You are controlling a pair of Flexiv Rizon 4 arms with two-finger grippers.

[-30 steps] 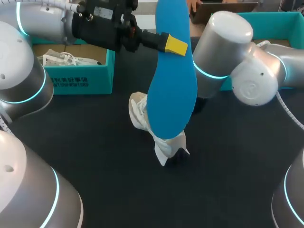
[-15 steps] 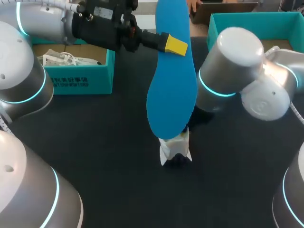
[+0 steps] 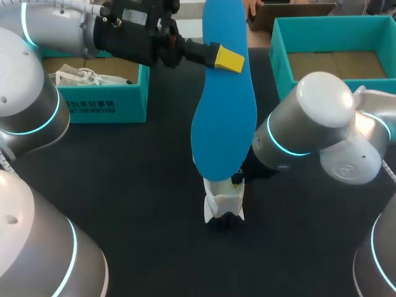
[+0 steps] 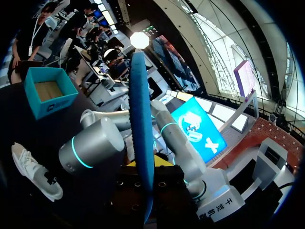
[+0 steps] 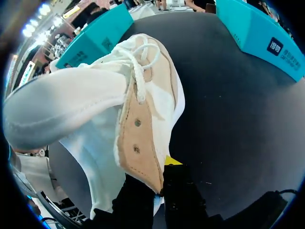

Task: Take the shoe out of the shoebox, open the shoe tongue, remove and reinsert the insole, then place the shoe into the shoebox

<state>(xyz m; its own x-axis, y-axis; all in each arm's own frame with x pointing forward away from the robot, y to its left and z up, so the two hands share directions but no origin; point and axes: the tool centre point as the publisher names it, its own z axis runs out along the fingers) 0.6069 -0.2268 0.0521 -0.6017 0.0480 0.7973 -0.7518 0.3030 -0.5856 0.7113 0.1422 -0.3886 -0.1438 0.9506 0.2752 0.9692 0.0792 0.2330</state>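
My left gripper [image 3: 226, 59] is held high over the table and is shut on a long blue insole [image 3: 224, 117], which hangs down from it. In the left wrist view the insole [image 4: 142, 124] shows edge-on between the fingers of that gripper [image 4: 144, 172]. Below it a white shoe [image 3: 223, 199] stands on the black table, partly hidden by the insole. My right gripper [image 3: 237, 180] comes in low from the right and is shut on the shoe. In the right wrist view that gripper [image 5: 159, 180] pinches the shoe's tan-lined flap [image 5: 137, 138], and the laces [image 5: 143, 55] lie ahead.
A teal shoebox [image 3: 105, 104] with white contents stands at the back left. A second teal box [image 3: 334, 28] stands at the back right, its brown floor bare. The black tabletop [image 3: 142, 204] spreads around the shoe.
My right arm has swung toward the front right. The shoe has gone with it, turning and shifting a little toward the front. The left arm and insole have stayed still.
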